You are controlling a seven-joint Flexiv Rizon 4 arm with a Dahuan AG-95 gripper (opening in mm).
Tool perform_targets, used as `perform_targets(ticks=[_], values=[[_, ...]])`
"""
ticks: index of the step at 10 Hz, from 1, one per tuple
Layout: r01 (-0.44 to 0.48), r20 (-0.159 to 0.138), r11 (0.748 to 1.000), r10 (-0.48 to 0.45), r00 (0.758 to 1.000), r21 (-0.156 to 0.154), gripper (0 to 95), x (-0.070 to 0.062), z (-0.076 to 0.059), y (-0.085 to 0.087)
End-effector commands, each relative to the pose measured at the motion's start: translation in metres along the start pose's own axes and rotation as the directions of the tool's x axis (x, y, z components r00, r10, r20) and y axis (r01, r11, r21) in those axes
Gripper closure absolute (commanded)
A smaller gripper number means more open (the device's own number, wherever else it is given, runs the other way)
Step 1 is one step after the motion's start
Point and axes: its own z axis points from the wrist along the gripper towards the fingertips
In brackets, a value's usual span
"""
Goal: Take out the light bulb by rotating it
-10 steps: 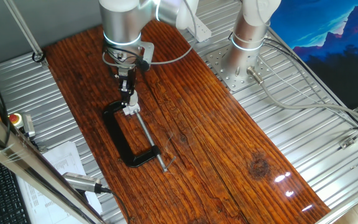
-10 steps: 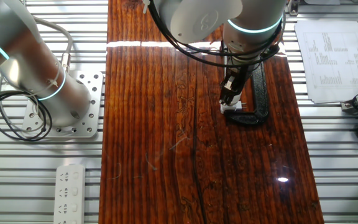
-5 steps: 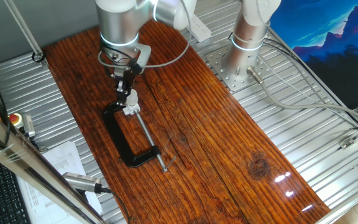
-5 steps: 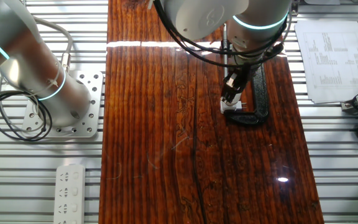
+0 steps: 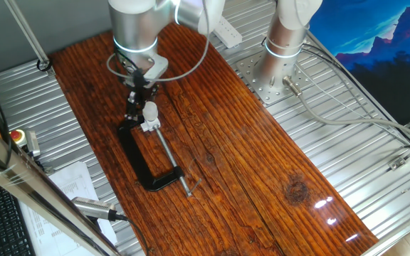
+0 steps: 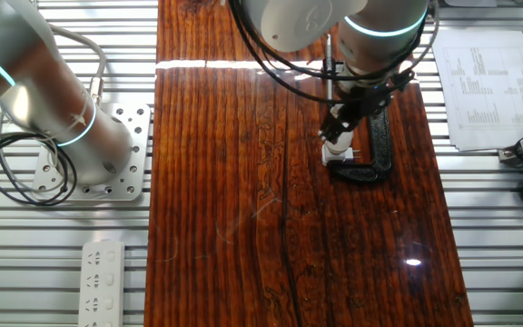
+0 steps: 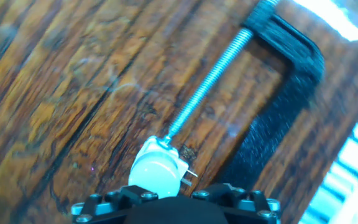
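Note:
The light bulb (image 5: 149, 110), small, whitish and rounded, sits on top of the white socket block (image 5: 148, 126), which the black C-clamp (image 5: 137, 156) holds on the wooden board. My gripper (image 5: 144, 109) comes down from above and is open near the bulb. In the other fixed view the bulb (image 6: 337, 137) shows just under the gripper (image 6: 340, 130), above the socket (image 6: 334, 158). In the hand view the bulb (image 7: 154, 173) lies between the black finger bases of my gripper (image 7: 165, 198), with the socket (image 7: 179, 163) behind it; the fingertips are hidden.
The clamp's long steel screw (image 7: 210, 81) runs away from the socket to the clamp's far end (image 7: 284, 50). A second arm's base (image 5: 283, 43) stands on the metal table at the back. A power strip (image 6: 103, 282) and papers (image 6: 479, 86) lie off the board.
My wrist has turned about its axis over the socket and shifted a little, so the white bulb now shows beside the fingers. The clamp and socket have not moved.

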Motion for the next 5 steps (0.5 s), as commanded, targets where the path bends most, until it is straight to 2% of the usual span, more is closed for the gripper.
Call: perform_targets(ticks=[1, 2, 3, 4, 5], values=[[-0.384, -0.008, 0.923, 0.384, 0.923, -0.002, 0.0, 0.0015, -0.0065, -0.0018], [-0.477, -0.014, 0.879, 0.477, 0.879, -0.003, 0.0, 0.0016, -0.0076, -0.0017], [-0.514, -0.016, 0.857, 0.514, 0.857, -0.002, 0.0, 0.0016, -0.0076, -0.0017], [-0.607, -0.019, 0.795, 0.607, 0.795, 0.005, 0.0, 0.002, -0.0078, -0.0014], [-0.696, -0.015, 0.718, 0.696, 0.718, 0.006, 0.0, 0.0038, -0.0089, -0.0003]])
